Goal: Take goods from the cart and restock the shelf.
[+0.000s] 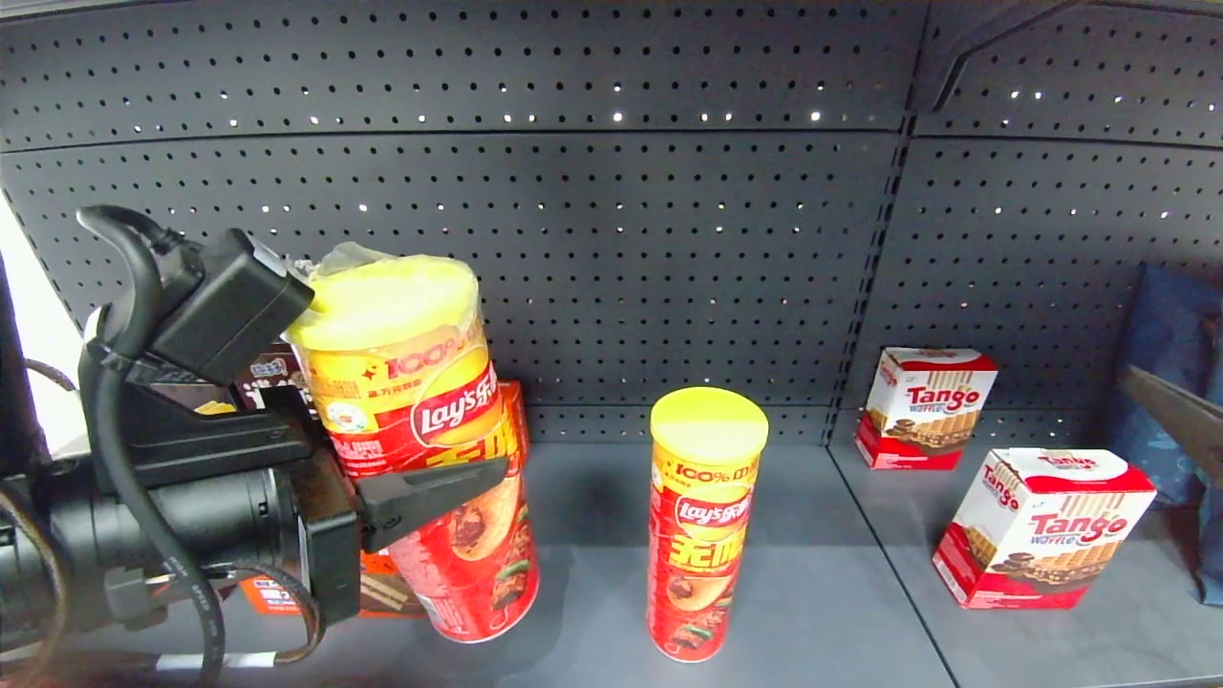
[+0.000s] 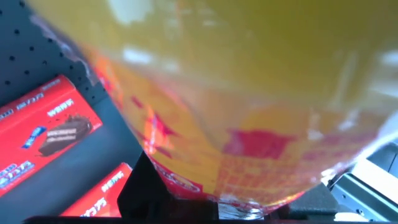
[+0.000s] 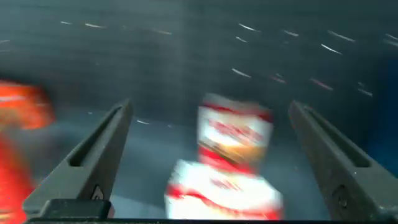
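Note:
My left gripper (image 1: 449,478) is shut on a tall red chips can (image 1: 420,420) with a yellow lid, held slightly tilted at the left of the grey shelf (image 1: 822,612). Its base is close to the shelf floor; I cannot tell if it touches. Up close, the can (image 2: 249,93) spans the left wrist view. A second, slimmer chips can (image 1: 702,526) stands upright mid-shelf. My right gripper (image 3: 210,107) is open and empty, facing two red-and-white wafer boxes (image 3: 235,134), which sit at the shelf's right (image 1: 922,406).
Red snack boxes (image 2: 43,137) lie behind and beside the held can at the shelf's left (image 1: 382,592). A nearer wafer box (image 1: 1041,526) sits front right, with a blue bag (image 1: 1170,344) at the far right. A perforated back panel (image 1: 669,239) closes the shelf.

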Tool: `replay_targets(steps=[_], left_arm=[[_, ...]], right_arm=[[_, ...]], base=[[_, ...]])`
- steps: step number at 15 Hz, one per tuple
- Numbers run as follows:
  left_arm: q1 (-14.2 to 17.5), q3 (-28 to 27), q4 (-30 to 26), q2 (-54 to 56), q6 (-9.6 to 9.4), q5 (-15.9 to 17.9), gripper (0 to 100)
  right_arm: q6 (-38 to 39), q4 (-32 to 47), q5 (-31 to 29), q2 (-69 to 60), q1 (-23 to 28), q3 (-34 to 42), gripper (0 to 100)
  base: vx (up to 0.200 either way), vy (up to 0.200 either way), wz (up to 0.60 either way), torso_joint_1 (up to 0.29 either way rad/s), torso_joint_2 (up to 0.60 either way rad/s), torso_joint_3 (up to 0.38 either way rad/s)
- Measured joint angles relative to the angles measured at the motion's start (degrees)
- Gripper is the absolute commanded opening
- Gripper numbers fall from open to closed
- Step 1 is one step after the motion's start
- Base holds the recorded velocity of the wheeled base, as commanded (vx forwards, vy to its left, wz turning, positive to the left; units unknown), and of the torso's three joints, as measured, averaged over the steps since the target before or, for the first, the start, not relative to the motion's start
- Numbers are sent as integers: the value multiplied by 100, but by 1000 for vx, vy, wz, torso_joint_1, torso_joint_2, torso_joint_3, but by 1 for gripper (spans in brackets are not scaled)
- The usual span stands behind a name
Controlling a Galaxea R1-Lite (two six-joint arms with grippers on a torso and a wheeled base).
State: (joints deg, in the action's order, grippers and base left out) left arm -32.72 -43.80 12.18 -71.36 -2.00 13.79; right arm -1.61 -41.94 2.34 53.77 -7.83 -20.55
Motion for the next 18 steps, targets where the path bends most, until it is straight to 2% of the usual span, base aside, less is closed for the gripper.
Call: replay_targets(steps=[3,8,9,10,12,15,17,18], left_arm=[[11,-190,-9,-68,-32,4,0],[63,-363,-6,-171,-46,189,0],[76,-374,7,-199,-51,228,0],[100,-390,16,-226,-60,244,0],[124,-477,30,-252,-57,299,0],[284,-510,33,-261,-62,624,0],[321,-506,33,-261,-68,638,0],[323,-503,35,-261,-71,641,0]], right_arm=[[74,918,-513,-1287,425,669,100],[-95,3964,-929,-4072,657,1165,100],[-211,4359,-1081,-4459,697,1246,100],[-411,4420,-1228,-4785,730,1380,100],[-677,3800,-1413,-5124,764,1781,100],[-602,3795,-1432,-5320,783,2020,100],[-200,3811,-828,-5364,783,2039,100],[39,3838,-345,-5375,780,2039,100]], base=[[0,0,0,0,0,0],[0,0,0,0,0,0],[0,0,0,0,0,0],[0,0,0,0,0,0],[0,0,0,0,0,0],[0,0,0,0,0,0],[0,0,0,0,0,0],[0,0,0,0,0,0]])
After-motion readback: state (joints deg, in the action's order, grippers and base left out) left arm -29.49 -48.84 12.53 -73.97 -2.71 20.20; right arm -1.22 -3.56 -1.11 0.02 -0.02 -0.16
